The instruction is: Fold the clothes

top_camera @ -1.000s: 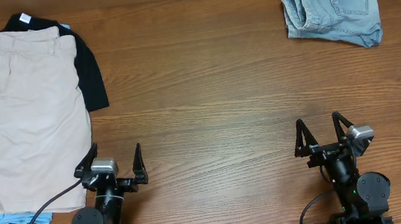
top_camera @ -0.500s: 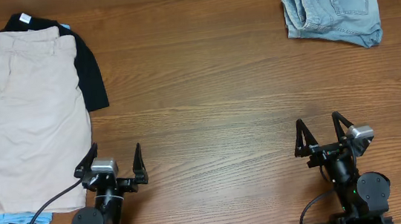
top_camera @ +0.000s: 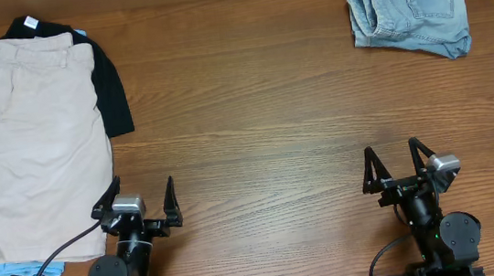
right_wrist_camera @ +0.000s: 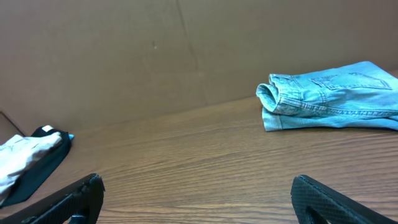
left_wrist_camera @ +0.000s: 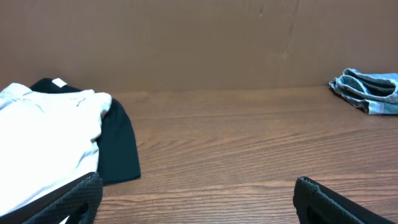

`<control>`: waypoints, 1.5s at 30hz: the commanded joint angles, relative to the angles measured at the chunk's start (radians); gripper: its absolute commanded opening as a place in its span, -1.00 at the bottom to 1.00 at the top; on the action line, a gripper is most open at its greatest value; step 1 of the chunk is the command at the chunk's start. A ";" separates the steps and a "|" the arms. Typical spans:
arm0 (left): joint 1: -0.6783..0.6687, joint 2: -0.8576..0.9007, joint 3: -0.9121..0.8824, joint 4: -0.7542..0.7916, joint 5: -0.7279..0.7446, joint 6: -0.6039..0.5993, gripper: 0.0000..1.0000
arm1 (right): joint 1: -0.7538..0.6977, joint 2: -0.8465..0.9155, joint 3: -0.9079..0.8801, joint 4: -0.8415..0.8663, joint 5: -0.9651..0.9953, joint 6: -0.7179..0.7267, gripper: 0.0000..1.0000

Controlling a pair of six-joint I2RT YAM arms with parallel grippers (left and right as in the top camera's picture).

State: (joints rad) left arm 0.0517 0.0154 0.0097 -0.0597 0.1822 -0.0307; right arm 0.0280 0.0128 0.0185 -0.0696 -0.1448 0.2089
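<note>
We record no change over the last second. Both arms stand at the near edge of the tabletop (top_camera: pixel 253 110) as before, and no garment has shifted.

The left hand (top_camera: pixel 140 197) is spread wide and holds nothing. The right hand (top_camera: pixel 393 164) is equally wide and empty.

The khaki shorts (top_camera: pixel 37 151) lie flat at the far left of the tabletop, waistband toward the far edge. They rest on top of the black T-shirt (top_camera: pixel 113 88), whose edges show around them. A sliver of light-blue cloth shows beneath the pile. The left hand is near the shorts' near hem but is not touching it. The denim shorts (top_camera: pixel 408 11) lie bundled at the far right, well apart.

In our judgement, the folding has not begun and the first approach and grasp are outstanding. We note one risk: a grasp at the hem could pinch the shirt underneath along with the shorts.
</note>
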 commanded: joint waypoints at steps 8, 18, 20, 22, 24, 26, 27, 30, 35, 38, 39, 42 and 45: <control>-0.006 -0.011 -0.005 0.011 -0.006 -0.018 1.00 | 0.008 -0.010 -0.011 0.047 -0.014 0.000 1.00; -0.006 -0.011 -0.004 0.040 -0.005 -0.109 1.00 | 0.007 -0.010 -0.008 0.080 -0.038 -0.001 1.00; -0.006 -0.011 0.013 0.049 -0.005 -0.108 1.00 | 0.007 -0.010 0.005 0.084 -0.068 -0.002 1.00; -0.006 -0.009 0.044 0.038 -0.006 -0.108 1.00 | 0.007 -0.006 0.024 0.080 -0.085 -0.008 1.00; -0.006 0.004 0.091 0.017 -0.005 -0.108 1.00 | 0.007 0.005 0.054 0.081 -0.094 -0.009 1.00; -0.006 0.030 0.144 -0.004 -0.005 -0.106 1.00 | 0.007 0.024 0.097 0.084 -0.113 -0.015 1.00; -0.006 0.047 0.174 -0.013 -0.005 -0.104 1.00 | 0.007 0.037 0.123 0.084 -0.140 -0.041 1.00; -0.006 0.126 0.266 -0.028 -0.005 -0.095 1.00 | 0.007 0.100 0.224 0.063 -0.172 -0.087 1.00; -0.006 0.341 0.462 -0.082 -0.005 -0.057 1.00 | 0.008 0.304 0.440 -0.055 -0.177 -0.113 1.00; -0.006 0.507 0.621 -0.156 -0.005 -0.002 1.00 | 0.008 0.474 0.598 -0.155 -0.206 -0.113 1.00; -0.006 0.562 0.677 -0.186 -0.006 0.014 1.00 | 0.008 0.529 0.650 -0.187 -0.218 -0.113 1.00; -0.006 0.753 0.887 -0.317 -0.006 0.035 1.00 | 0.008 0.711 0.832 -0.307 -0.253 -0.113 1.00; -0.006 0.930 1.092 -0.468 -0.005 0.035 0.99 | 0.008 0.863 0.990 -0.421 -0.270 -0.113 1.00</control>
State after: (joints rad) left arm 0.0517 0.8158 0.9325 -0.4591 0.1810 -0.0341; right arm 0.0288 0.7822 0.8879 -0.4515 -0.3759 0.1028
